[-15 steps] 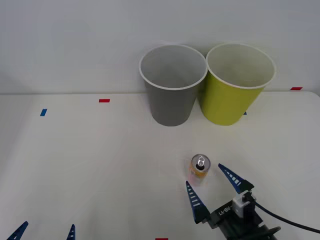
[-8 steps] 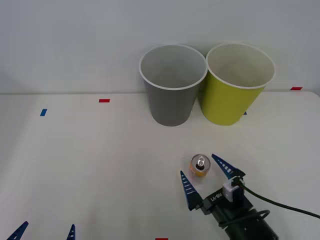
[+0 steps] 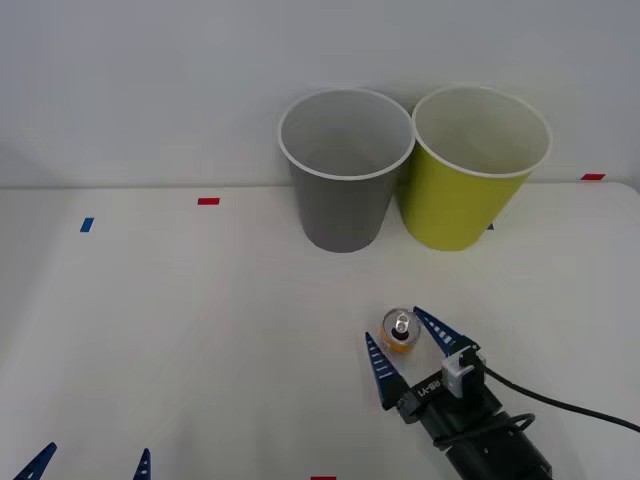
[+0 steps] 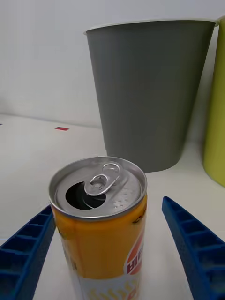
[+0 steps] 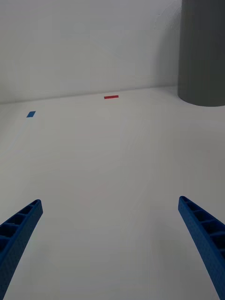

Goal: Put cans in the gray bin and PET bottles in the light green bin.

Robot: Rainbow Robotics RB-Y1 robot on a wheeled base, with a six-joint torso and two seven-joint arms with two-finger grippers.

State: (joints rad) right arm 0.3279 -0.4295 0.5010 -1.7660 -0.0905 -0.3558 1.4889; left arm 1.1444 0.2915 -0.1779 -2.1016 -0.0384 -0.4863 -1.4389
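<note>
An orange-yellow can [image 3: 400,331] with a silver top stands upright on the white table, in front of the two bins. My right gripper [image 3: 404,350] is open, its blue fingers on either side of the can [image 4: 101,222] with small gaps showing. The gray bin [image 3: 345,168] stands at the back, the light green bin [image 3: 472,165] touching it on its right. Both look empty from here. The gray bin [image 4: 147,91] rises just behind the can in the right wrist view. My left gripper [image 3: 92,466] rests open at the near left edge of the table.
Red tape marks [image 3: 208,201] and a blue one [image 3: 86,225] lie on the table [image 3: 200,320]. A white wall stands behind the bins. The black cable [image 3: 570,410] of my right arm trails off to the right.
My right gripper has slid forward toward the bins until its open fingers flank the can. The can and the left arm have not moved.
</note>
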